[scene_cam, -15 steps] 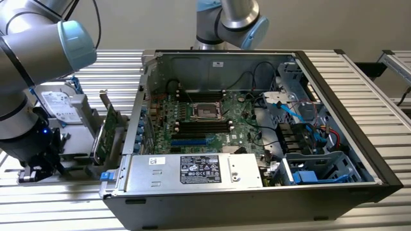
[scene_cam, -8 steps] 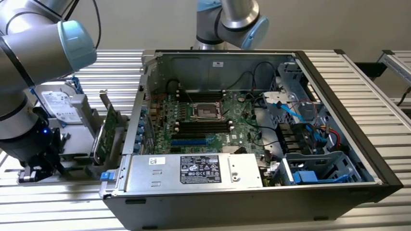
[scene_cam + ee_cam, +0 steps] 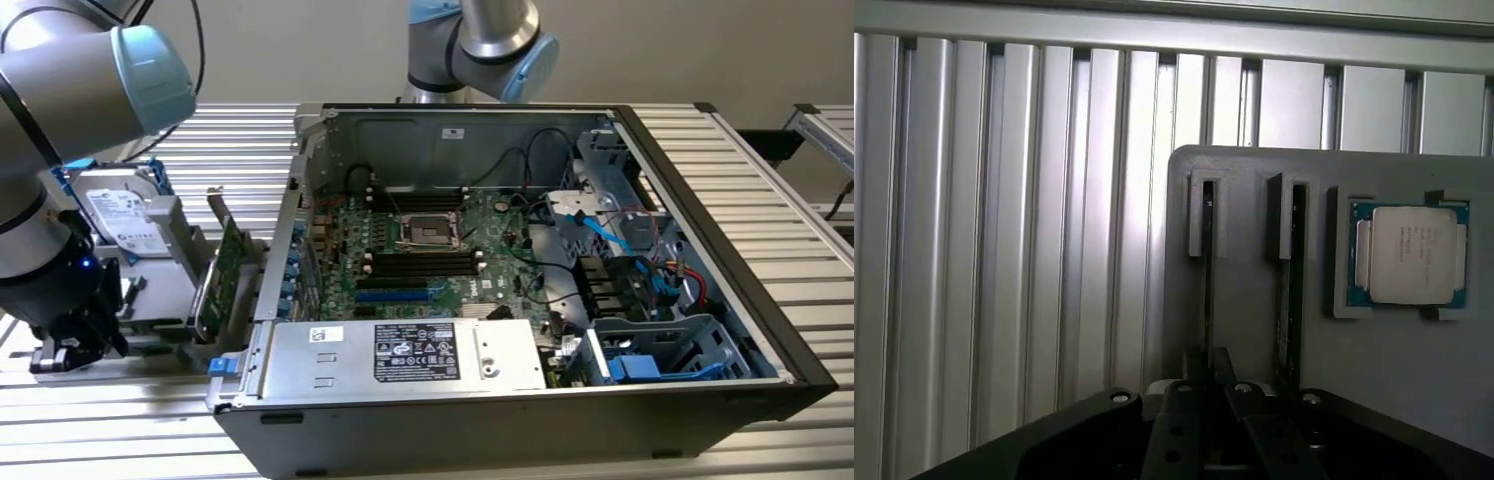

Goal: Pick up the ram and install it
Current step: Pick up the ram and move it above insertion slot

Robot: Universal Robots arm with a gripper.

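Observation:
Two rams stand on edge in the slots of a grey holder plate (image 3: 1254, 170). In the wrist view, the left ram (image 3: 1207, 262) runs down between my fingertips, and the second ram (image 3: 1290, 290) stands beside it. My gripper (image 3: 1208, 368) sits low over the holder, shut on the left ram, which is still seated in its slot. In the exterior view my gripper (image 3: 64, 350) hangs at the left, outside the open computer case (image 3: 694, 200). The black memory slots (image 3: 422, 262) lie on the motherboard inside the case.
A processor (image 3: 1410, 254) rests in a recess of the holder next to the rams. A green expansion card (image 3: 222, 268) and a hard drive (image 3: 118, 212) stand between my arm and the case. A second arm (image 3: 481, 40) rises behind the case. The power supply (image 3: 400, 352) lies at the case front.

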